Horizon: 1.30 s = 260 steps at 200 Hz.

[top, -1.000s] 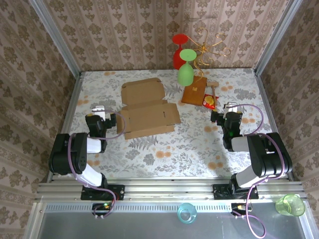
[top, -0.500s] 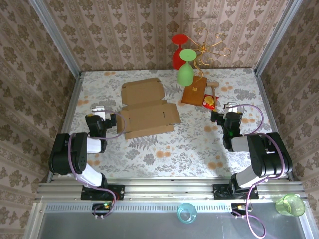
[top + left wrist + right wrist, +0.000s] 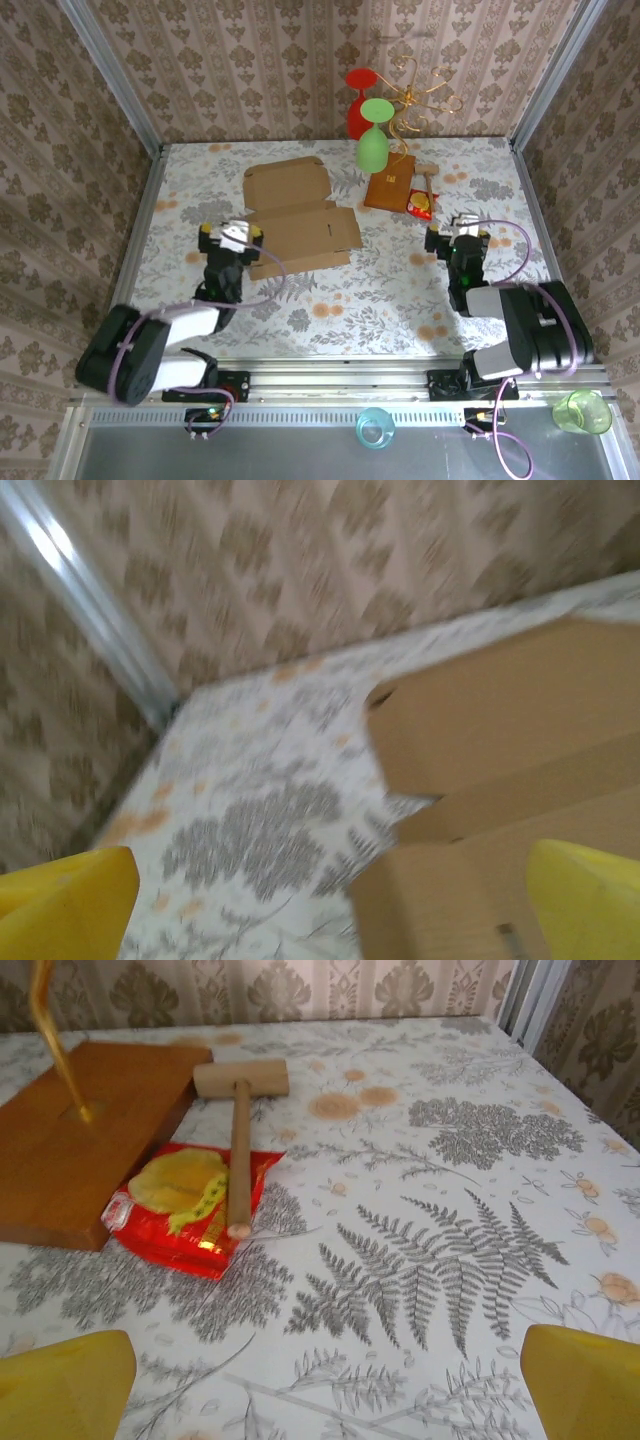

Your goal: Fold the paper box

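Left hand (image 3: 232,231) has swung to the paper box (image 3: 300,230), not touching.

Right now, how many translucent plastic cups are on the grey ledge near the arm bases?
2: a teal translucent plastic cup near the grey ledge's middle, a green cup at its right end.

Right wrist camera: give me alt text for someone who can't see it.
A small wooden mallet lies on a fern-patterned tablecloth, its handle end resting on a red and yellow packet beside a brown wooden board. The right claw is wide open, its yellow fingers at the bottom corners, holding nothing.
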### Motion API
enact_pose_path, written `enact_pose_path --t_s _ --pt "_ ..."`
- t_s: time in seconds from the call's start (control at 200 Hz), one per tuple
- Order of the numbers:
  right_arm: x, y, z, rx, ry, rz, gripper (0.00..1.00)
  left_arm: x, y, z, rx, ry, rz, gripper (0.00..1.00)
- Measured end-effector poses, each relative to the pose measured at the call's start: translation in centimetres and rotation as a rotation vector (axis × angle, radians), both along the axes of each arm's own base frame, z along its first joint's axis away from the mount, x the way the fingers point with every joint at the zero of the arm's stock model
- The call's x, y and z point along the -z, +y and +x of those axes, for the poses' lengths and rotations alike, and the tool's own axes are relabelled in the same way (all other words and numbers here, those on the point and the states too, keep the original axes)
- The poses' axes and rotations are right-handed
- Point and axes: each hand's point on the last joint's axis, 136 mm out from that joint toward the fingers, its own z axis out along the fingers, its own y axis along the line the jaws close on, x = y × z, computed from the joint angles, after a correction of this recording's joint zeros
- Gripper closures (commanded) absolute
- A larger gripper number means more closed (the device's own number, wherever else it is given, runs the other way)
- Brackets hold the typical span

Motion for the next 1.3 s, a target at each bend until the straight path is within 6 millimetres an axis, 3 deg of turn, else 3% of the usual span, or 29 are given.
enact_pose_path --t_s 0.07,0.165,0.235,0.27,0.315,0.35,0.405,0.525,0.625,0.73,0.89,1.135,1.195,1.3 --pt "-4.9 1.3 -0.2 -0.026 -0.072 0.020 0.00 -3.2 -2.1 -1.2 -0.003 -0.010 -0.031 0.00" --pt "-16.5 1.8 -0.6 -0.025 -0.262 0.164 0.00 -8.6 -3.1 -1.2 0.005 0.031 -0.248 0.00" --pt "-24.1 1.7 -2.4 -0.028 -0.408 0.332 0.00 -12.4 -2.0 -0.8 0.081 0.024 -0.494 0.04" --pt "-26.3 1.9 -3.4 -0.060 -0.453 0.414 0.00 -12.9 -0.8 -0.6 0.093 0.041 -0.601 0.13" --pt "-27.3 2.4 -4.4 -0.104 -0.468 0.491 0.02 -12.3 0.4 -0.2 0.085 0.092 -0.698 0.19" --pt "-26.9 3.1 -4.7 -0.137 -0.441 0.545 0.09 -10.8 0.4 -0.1 0.077 0.174 -0.760 0.19" --pt "-24.6 4.7 -4.7 -0.167 -0.335 0.611 0.16 -7.5 -0.9 -0.8 0.071 0.336 -0.829 0.22" --pt "-16.4 10.1 -6.0 -0.240 -0.016 0.698 0.21 1.4 -3.1 -4.9 0.015 0.675 -0.917 0.28" --pt "-9.6 13.0 -8.5 -0.275 0.195 0.737 0.22 6.9 -2.1 -8.5 -0.085 0.814 -0.988 0.30" --pt "-5.3 14.1 -10.2 -0.274 0.321 0.764 0.22 10.0 -0.7 -9.8 -0.184 0.865 -1.085 0.31" --pt "-3.8 15.3 -10.9 -0.302 0.367 0.831 0.22 11.4 -0.5 -8.3 -0.225 0.866 -1.226 0.31" --pt "-4.3 16.6 -10.4 -0.342 0.352 0.904 0.22 14.0 -1.8 -5.1 -0.225 0.901 -1.354 0.47" --pt "-4.2 16.7 -10.4 -0.345 0.354 0.914 0.22 13.9 -1.7 -4.3 -0.212 0.884 -1.382 0.53" --pt "-4.0 16.9 -10.4 -0.348 0.360 0.932 0.22 13.9 -1.6 -3.6 -0.200 0.867 -1.407 0.53"
